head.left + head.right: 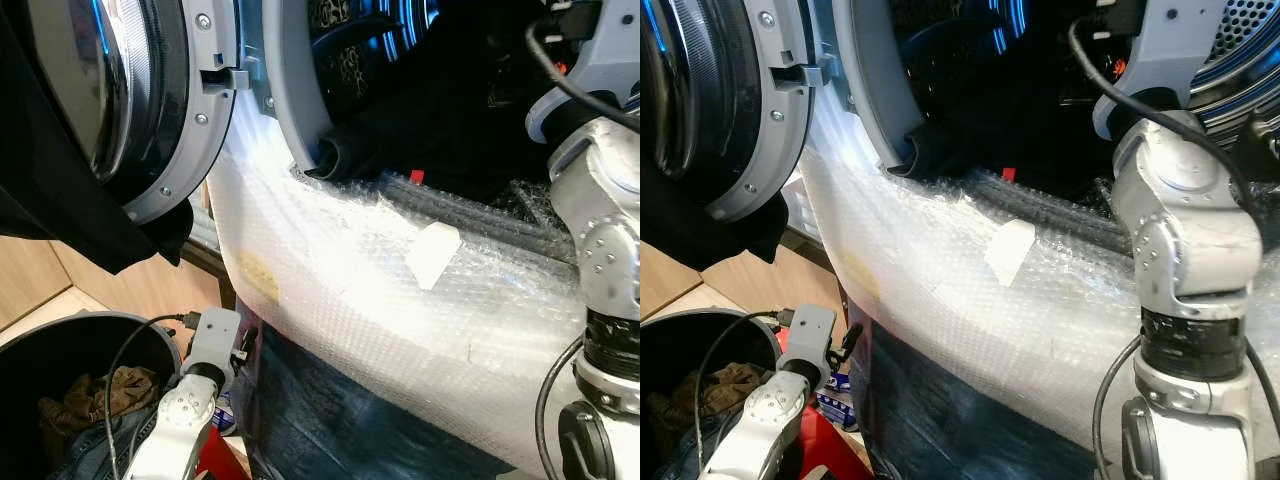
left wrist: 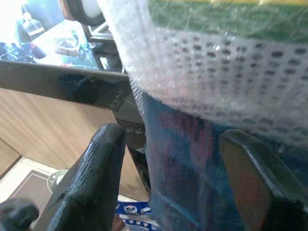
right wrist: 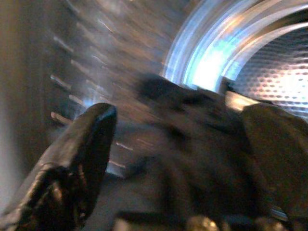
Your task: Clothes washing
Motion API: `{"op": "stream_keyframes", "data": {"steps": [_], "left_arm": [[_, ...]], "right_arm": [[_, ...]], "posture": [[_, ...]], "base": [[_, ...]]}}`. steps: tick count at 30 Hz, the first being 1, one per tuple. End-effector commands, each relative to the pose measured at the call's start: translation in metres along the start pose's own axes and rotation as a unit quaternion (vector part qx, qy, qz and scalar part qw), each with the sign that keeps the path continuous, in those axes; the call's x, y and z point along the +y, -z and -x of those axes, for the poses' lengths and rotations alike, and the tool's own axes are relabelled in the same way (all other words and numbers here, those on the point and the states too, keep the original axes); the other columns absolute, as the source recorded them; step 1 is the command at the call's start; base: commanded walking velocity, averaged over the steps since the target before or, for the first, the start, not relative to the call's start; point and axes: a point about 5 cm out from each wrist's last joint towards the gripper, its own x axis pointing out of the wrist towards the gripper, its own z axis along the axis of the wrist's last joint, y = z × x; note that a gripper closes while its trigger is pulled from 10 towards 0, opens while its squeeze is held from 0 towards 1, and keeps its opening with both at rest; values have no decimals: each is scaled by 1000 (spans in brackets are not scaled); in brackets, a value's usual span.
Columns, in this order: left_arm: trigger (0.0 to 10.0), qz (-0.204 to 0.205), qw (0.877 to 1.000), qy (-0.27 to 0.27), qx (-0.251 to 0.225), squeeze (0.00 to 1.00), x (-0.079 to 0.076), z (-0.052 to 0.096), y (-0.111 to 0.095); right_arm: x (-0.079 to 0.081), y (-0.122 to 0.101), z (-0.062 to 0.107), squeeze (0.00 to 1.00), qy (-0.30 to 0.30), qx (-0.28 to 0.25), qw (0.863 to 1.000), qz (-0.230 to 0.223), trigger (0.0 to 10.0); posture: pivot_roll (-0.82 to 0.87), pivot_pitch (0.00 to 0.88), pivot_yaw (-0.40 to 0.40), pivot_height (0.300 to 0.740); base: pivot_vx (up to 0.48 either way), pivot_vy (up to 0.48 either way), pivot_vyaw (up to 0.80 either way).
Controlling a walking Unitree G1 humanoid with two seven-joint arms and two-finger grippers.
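Dark clothes (image 1: 440, 110): a heap of black fabric is seen in the upper centre of the left eye view, inside the washer's mouth, with one rolled edge lying over the grey door seal (image 1: 300, 120); a small red tag is seen on the fabric.
Drum (image 3: 274, 72): perforated, shiny metal lit blue-white, seen at the upper right of the right wrist view.
Right gripper (image 3: 178, 159): held at the drum opening; its two black fingers are spread wide, with blurred dark cloth seen between them; whether the cloth is gripped cannot be told.
Washer door (image 1: 150, 100): round, grey-rimmed with dark glass, swung open at the upper left; a black garment (image 1: 60, 210) is draped over it.
Bubble wrap (image 1: 400, 300): a white, dimpled sheet covers the machine's front, with a pale patch of tape on it.
Left gripper (image 2: 168, 178): held low beside the wrapped front, fingers parted wide around nothing.
Bin (image 1: 60, 350): a dark round tub at the lower left, holding brown and denim clothes.
Writing: the word "TOP" can be made out on a blue-and-white box in the left wrist view.
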Motion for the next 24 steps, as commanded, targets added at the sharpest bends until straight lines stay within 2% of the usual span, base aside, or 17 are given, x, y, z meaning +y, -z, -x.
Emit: {"op": "stream_keyframes", "data": {"steps": [1, 3, 4, 5, 6, 9, 11, 12, 13, 17, 19, 24], "left_arm": [[10000, -8, 1000, 10, 8, 0, -4, -1, 2], [10000, -9, 1000, 13, 7, 0, -5, -2, 2], [10000, -9, 1000, 13, 7, 0, -5, -2, 2], [10000, -9, 1000, 9, 7, 0, -4, -2, 2], [10000, -9, 1000, 8, 7, 0, -4, -2, 2], [10000, -10, 1000, 8, 7, 0, -3, -3, 1], [10000, -11, 1000, 9, 4, 0, -3, -4, 0], [10000, -11, 1000, 8, 3, 0, -2, -5, -1], [10000, -10, 1000, 4, 1, 0, -1, -5, -1], [10000, -8, 1000, -7, -9, 0, 0, -6, -3], [10000, -3, 1000, -20, -24, 0, 3, -6, -8], [10000, -3, 998, -49, -26, 0, 12, -6, -8]], "right_arm": [[14, -15, 15, 0, -90, -48, 989, -106, 10000], [21, -19, 22, 0, -128, -60, 980, -142, 10000], [22, -20, 24, 0, -136, -60, 978, -145, 10000], [37, -29, 31, 0, -190, -80, 962, -180, 10000], [42, -34, 35, 0, -216, -98, 950, -205, 10000], [49, -41, 42, 0, -256, -122, 923, -261, 10000], [56, -44, 55, 0, -309, -133, 884, -324, 10000], [59, -40, 66, 0, -342, -123, 872, -329, 10000], [62, -26, 82, 0, -377, -96, 854, -345, 10000], [69, 2, 108, 0, -425, -49, 824, -372, 10000], [76, 20, 127, 0, -460, -4, 794, -397, 10000], [73, 53, 146, 0, -454, 62, 768, -447, 10000]], "posture": [[34, 0, -84, 740], [35, 0, -85, 740], [35, 0, -85, 740], [27, 0, -81, 740], [27, 0, -81, 740], [25, 0, -79, 740], [28, 2, -84, 740], [29, 2, -86, 740], [22, 3, -90, 740], [18, 5, -93, 740], [27, 4, -101, 740], [37, 0, -113, 740]], "base": [[0, 0, 0], [0, 0, 0], [0, 0, 0], [0, 0, 0], [0, 0, 0], [0, 0, 0], [0, 0, 0], [0, 0, 0], [0, 0, 0], [0, 0, 0], [0, 0, 0], [0, 0, 0]]}}
